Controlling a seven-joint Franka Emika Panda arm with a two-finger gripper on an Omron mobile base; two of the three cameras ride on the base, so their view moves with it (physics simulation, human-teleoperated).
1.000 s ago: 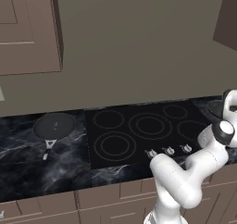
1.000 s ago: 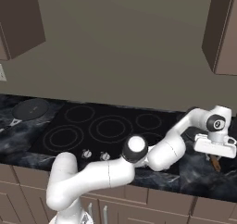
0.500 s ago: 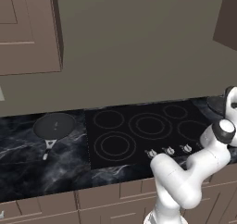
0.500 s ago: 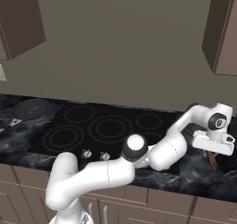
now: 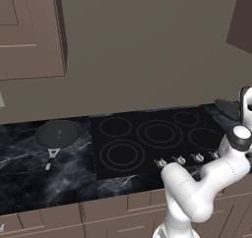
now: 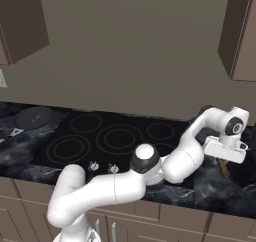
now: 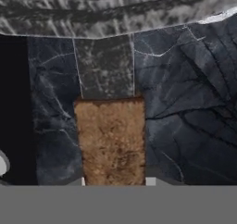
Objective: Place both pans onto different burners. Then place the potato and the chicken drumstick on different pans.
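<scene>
Slightly raised since the earlier frame, the gripper is seen at the right end of the counter, right of the cooktop. Its jaws are closed narrowly on the brown wooden handle of the dark grey pan. The black pan is found on the counter's left part, just beside the cooktop's left edge.
</scene>
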